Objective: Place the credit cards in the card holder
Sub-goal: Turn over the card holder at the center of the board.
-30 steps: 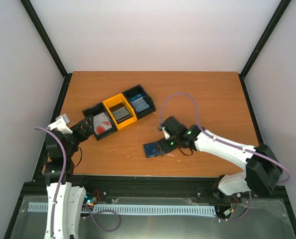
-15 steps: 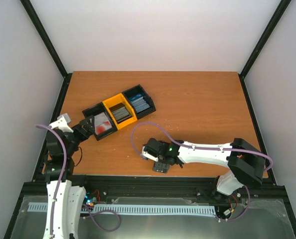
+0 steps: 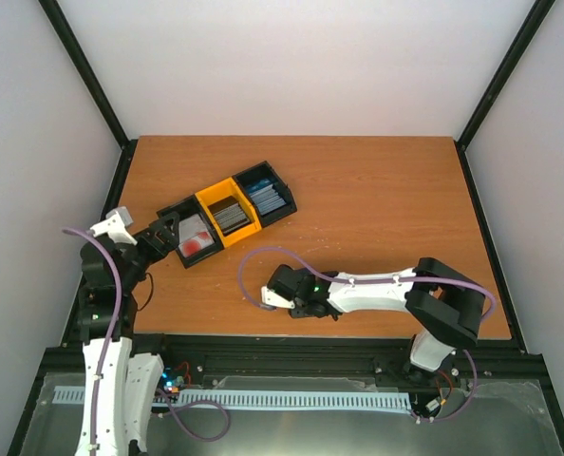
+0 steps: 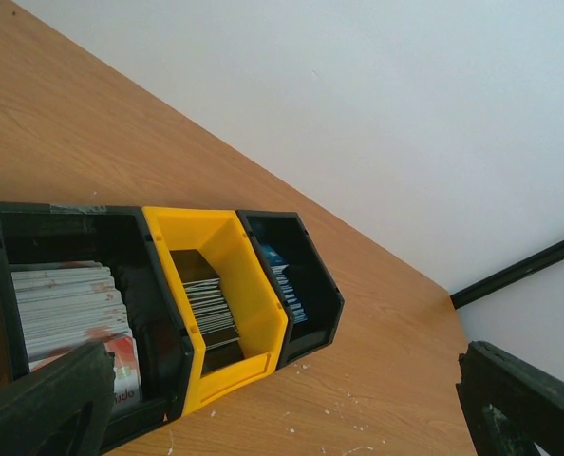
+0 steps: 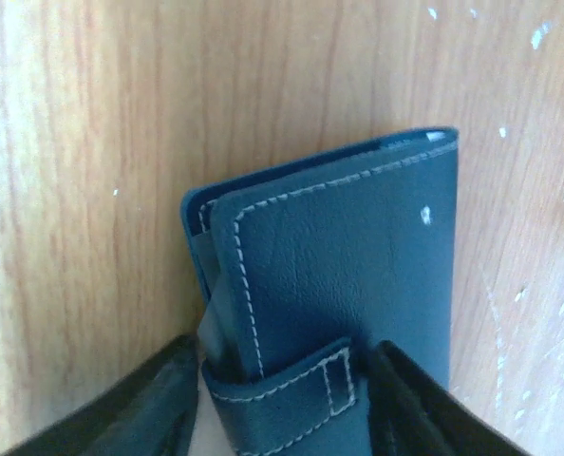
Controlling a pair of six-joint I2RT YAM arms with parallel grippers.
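The credit cards stand stacked in the left black bin, the front one red and white. They also show in the left wrist view. My left gripper is open and empty beside that bin, its jaws wide apart in the wrist view. My right gripper is low near the table's front edge. In the right wrist view it is closing on the folded navy card holder, a finger on each side near its strap tab. The holder is hidden under the gripper in the top view.
A yellow bin with dark cards and a black bin with blue cards join the first bin in a slanted row. They also show in the left wrist view, yellow and black. White specks dot the wood.
My right arm has moved slightly left and toward the near edge, lowering its gripper to the card holder. My left gripper has shifted slightly.
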